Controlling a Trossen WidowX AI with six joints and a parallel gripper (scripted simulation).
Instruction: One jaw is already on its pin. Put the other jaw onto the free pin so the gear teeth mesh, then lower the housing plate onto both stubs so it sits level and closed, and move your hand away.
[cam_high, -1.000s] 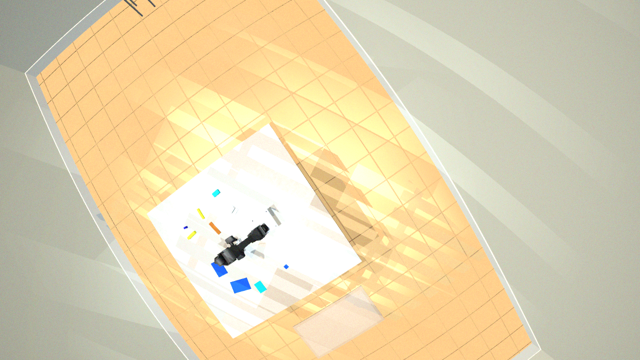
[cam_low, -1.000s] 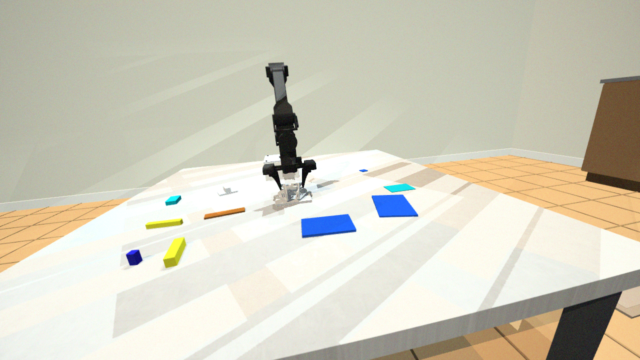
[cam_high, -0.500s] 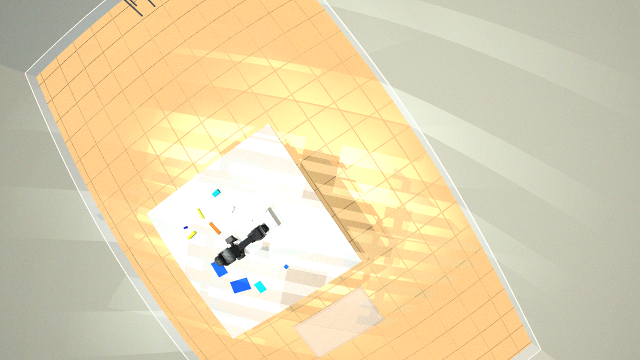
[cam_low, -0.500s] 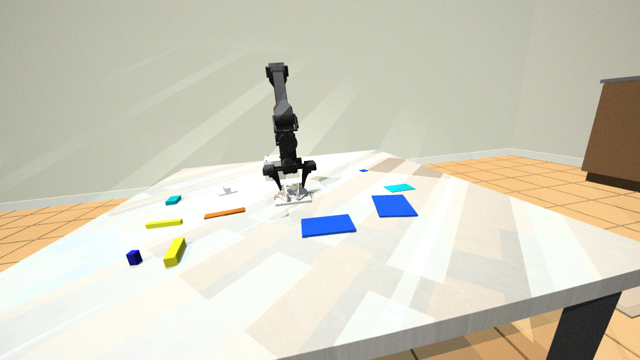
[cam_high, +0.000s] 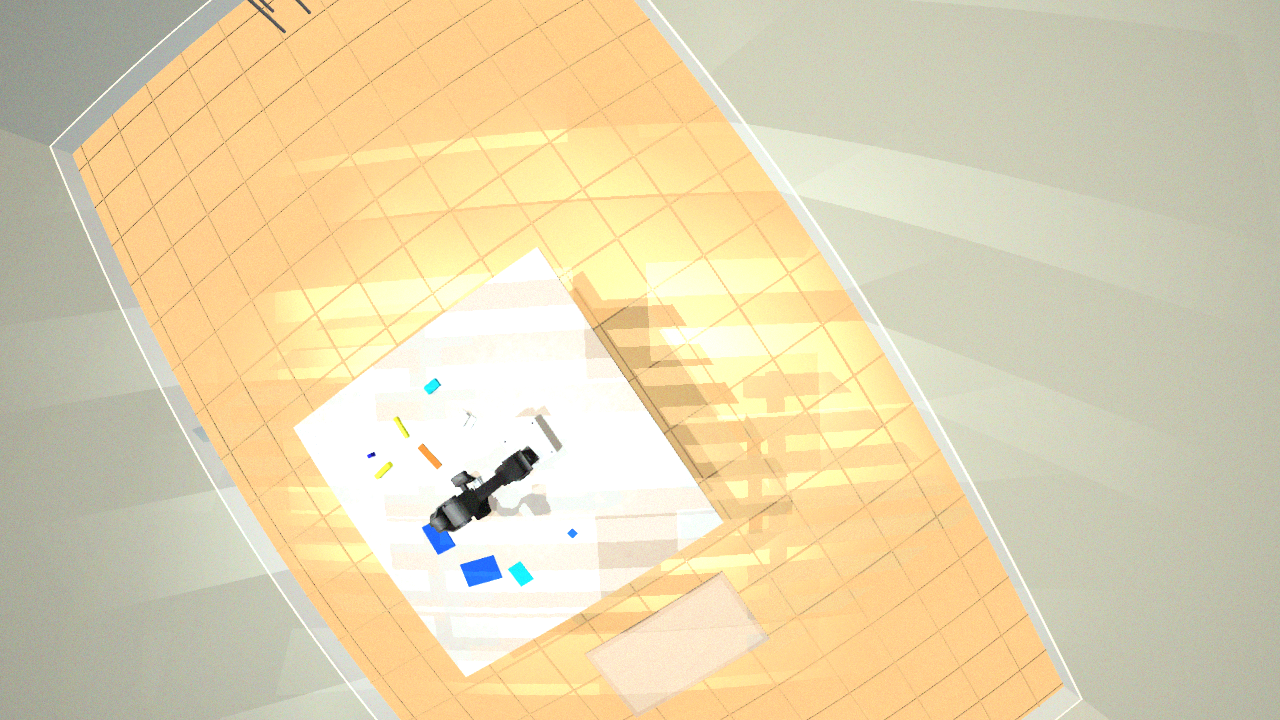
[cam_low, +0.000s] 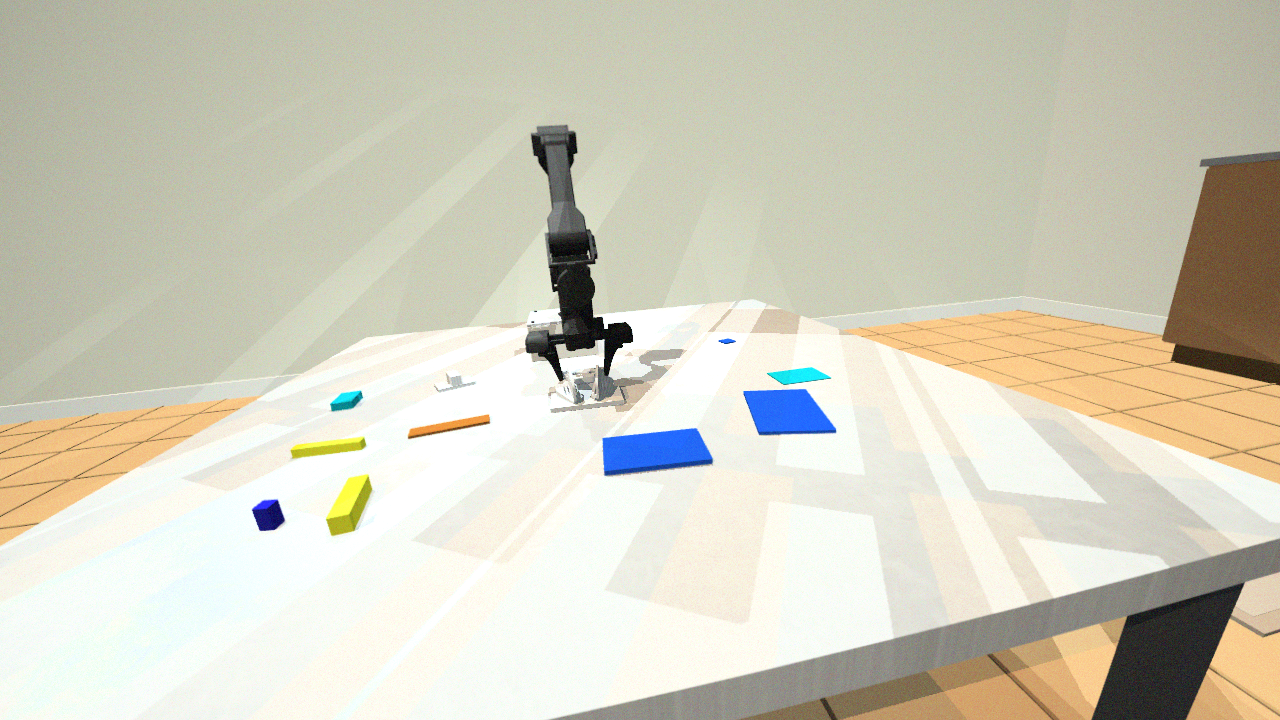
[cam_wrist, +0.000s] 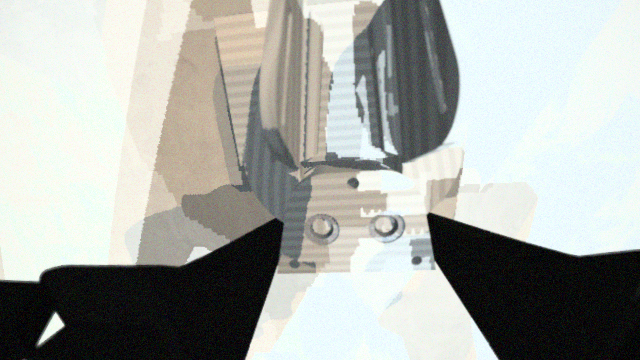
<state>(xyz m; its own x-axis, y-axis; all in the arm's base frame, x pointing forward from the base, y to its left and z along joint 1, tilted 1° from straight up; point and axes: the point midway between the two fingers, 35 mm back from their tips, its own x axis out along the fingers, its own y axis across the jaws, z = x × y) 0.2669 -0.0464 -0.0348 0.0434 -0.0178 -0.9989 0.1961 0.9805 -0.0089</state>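
My gripper (cam_low: 585, 379) (cam_wrist: 349, 221) is shut on the pale housing plate (cam_wrist: 350, 200), one fingertip at each side edge. The plate looks roughly level in the wrist view. Its two round holes show a stub end in each; how far down it sits on them cannot be told. Two curved jaws, the left jaw (cam_wrist: 282, 100) and the right jaw (cam_wrist: 425, 85), stand side by side beyond the plate, with a gap between them. The pins and gear teeth under the plate are hidden. The white base (cam_low: 586, 408) lies on the table beneath.
A small white part (cam_low: 454, 381) (cam_high: 468, 419) and an orange strip (cam_low: 449, 427) (cam_high: 429, 455) lie beside the assembly. Blue plates (cam_low: 657, 451) (cam_low: 789, 411) lie on its other side. Yellow bars (cam_low: 349, 505) (cam_low: 328, 446) and a dark blue cube (cam_low: 267, 514) lie farther off. A white box (cam_high: 546, 433) stands behind the arm.
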